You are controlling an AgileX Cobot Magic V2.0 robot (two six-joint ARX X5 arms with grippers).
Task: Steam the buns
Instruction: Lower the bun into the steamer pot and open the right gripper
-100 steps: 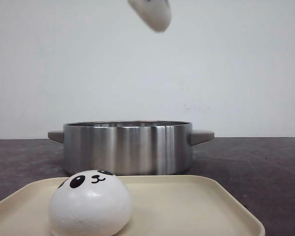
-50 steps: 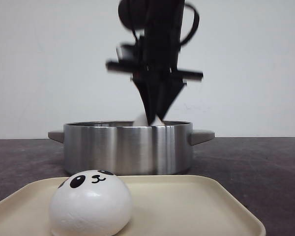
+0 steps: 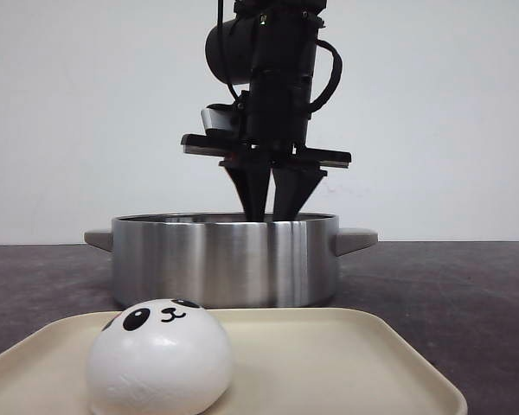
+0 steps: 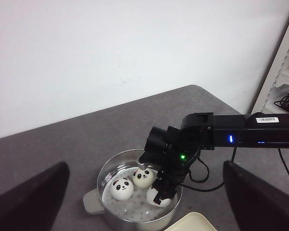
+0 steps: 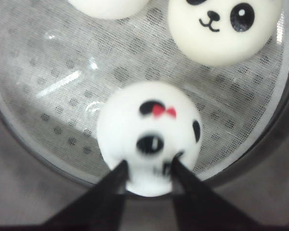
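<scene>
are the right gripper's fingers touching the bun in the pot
Touching. The right wrist view shows both fingers of the right gripper pressed against the bun, no gap visible.

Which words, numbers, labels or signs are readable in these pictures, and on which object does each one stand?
No text can be read.
Barcode label on the right arm: print too small to read.
The buns, steamer pot and tray carry no writing; the buns bear only painted faces.
</scene>
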